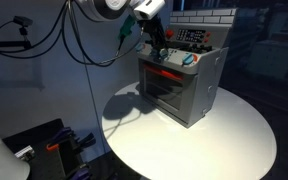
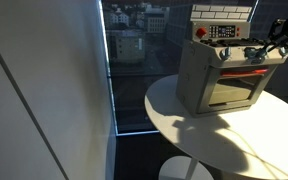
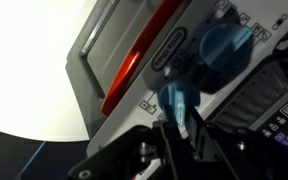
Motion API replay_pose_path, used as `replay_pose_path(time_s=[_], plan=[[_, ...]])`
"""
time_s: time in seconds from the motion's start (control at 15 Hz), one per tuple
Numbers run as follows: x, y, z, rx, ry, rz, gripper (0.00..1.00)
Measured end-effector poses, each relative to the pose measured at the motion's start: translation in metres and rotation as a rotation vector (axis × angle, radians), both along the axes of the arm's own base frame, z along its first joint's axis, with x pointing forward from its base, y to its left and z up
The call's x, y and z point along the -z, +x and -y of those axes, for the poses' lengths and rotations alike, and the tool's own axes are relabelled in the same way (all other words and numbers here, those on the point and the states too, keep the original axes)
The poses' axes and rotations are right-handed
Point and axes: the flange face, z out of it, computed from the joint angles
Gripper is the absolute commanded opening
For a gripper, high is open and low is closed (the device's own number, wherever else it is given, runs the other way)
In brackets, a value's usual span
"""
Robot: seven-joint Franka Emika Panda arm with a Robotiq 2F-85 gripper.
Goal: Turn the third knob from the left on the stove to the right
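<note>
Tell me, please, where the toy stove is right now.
In both exterior views the stove stands on the white table, toward its far edge, with the gripper shut on a teal knob.

Round white worktop, small grey-silver toy stove standing upright on it, set toward one rim, its dark shadow on the surface alongside.

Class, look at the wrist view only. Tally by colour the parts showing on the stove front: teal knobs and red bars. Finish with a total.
Teal knobs: 2
Red bar: 1
Total: 3
</note>
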Motion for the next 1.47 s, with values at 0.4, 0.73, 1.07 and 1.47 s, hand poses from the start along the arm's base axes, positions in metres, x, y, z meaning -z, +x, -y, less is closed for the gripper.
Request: replay_pose_path(time_s=[0.4, 0.73, 1.07, 1.47], plan=[[-0.0001, -0.0002, 0.0027, 0.059, 0.060, 0.005, 0.02], [-0.0005, -0.0006, 0.0048, 0.108, 0.107, 0.009, 0.01], [-0.0011, -0.0011, 0.0075, 0.151, 0.153, 0.014, 0.02], [-0.0013, -0.0017, 0.0102, 0.185, 0.191, 0.021, 0.00]])
